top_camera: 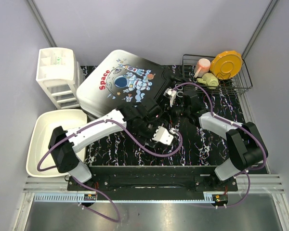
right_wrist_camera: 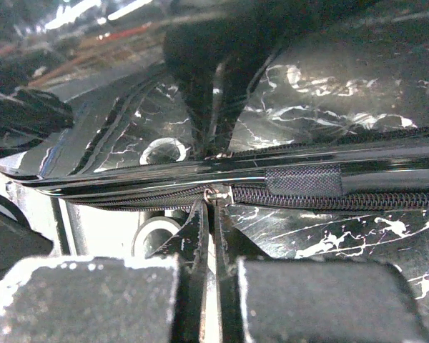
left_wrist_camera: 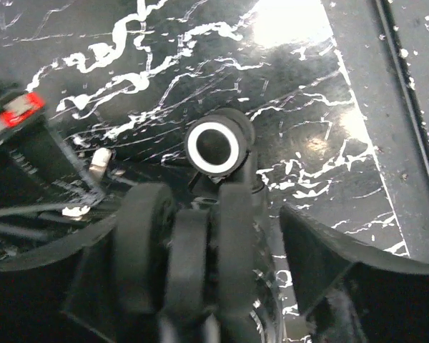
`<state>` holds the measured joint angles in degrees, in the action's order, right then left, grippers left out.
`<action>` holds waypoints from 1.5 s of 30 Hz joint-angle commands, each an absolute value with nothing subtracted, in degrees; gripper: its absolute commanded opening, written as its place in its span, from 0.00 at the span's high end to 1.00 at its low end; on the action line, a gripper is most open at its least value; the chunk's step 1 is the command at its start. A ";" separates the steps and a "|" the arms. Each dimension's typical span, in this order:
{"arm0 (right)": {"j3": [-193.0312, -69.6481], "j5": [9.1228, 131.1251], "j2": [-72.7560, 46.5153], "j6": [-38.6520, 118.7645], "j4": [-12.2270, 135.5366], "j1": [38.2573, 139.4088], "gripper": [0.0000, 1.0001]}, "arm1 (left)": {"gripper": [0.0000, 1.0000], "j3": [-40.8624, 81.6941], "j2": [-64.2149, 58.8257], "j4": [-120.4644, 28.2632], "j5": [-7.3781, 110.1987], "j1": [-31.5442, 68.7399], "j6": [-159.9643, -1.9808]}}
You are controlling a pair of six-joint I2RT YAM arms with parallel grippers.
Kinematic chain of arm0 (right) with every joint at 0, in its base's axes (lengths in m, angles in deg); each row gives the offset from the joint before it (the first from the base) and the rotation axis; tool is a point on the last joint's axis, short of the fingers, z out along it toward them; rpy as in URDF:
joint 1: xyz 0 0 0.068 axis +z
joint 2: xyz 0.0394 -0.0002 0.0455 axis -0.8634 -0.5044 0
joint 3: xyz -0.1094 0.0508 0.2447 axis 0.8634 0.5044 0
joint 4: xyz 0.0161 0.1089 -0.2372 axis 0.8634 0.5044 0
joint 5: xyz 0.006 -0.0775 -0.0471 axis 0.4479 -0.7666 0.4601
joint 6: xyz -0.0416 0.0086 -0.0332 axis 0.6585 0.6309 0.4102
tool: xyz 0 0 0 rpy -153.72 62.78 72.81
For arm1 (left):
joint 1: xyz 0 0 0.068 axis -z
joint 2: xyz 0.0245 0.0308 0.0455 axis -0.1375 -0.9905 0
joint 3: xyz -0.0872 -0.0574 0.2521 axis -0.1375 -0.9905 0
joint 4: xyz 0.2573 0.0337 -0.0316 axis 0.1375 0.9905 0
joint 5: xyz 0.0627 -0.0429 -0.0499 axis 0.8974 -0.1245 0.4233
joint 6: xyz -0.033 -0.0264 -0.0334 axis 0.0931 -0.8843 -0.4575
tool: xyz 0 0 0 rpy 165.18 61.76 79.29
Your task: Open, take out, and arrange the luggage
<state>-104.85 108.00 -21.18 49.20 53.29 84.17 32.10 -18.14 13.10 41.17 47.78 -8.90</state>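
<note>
You see the luggage lying flat on the black marbled mat, astronaut print up, towards the back left of the table; its left edge lies just beside the white drawer unit, and the white tub sits in front of that unit, near your left arm's base.

Your left claw is at the case's near right corner; its jaws stand wide apart, and a black twin wheel sits between them; a further wheel with a white ring at its hub shows just beyond. You can see a gap between the right-hand finger and the wheel, so the claw is open around the wheel rather than clamped on it; whether the other finger touches the tyre you cannot tell.

Your right claw is at the case's right-hand edge; its fingers are pressed together, and their tips meet on the small silver zip pull, which looks nipped between them. The zip runs off to the right of the pull with its teeth meshed, under a glossy black rim of shell; left of the pull it runs on along the same rim.

At the back right stands a wire basket holding an orange plate and a pink cup, close beside the case.
</note>
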 commanded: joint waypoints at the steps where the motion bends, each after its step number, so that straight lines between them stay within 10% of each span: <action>1: -107.47 105.20 -20.02 52.22 45.76 84.67 1.00 | 0.27 27.97 -15.28 11.90 43.76 47.91 -5.67; 13: -114.41 107.92 -26.51 61.81 48.84 71.49 1.00 | 0.85 22.52 -11.31 19.45 40.51 47.82 -4.27; 19: -118.37 111.96 -29.07 61.73 48.67 66.83 1.00 | 0.86 21.46 -9.91 20.08 40.07 47.73 -4.00; 23: -115.40 114.42 -25.65 61.90 48.58 66.56 0.47 | 0.85 21.63 -9.91 20.07 39.63 47.65 -4.53; 27: -109.42 112.50 -21.17 62.42 45.42 66.56 0.27 | 0.83 21.81 -9.38 19.37 38.84 47.56 -5.32; 45: -112.39 107.57 -26.42 67.97 54.37 72.98 0.16 | 0.80 22.43 -9.12 19.90 38.75 47.47 -6.29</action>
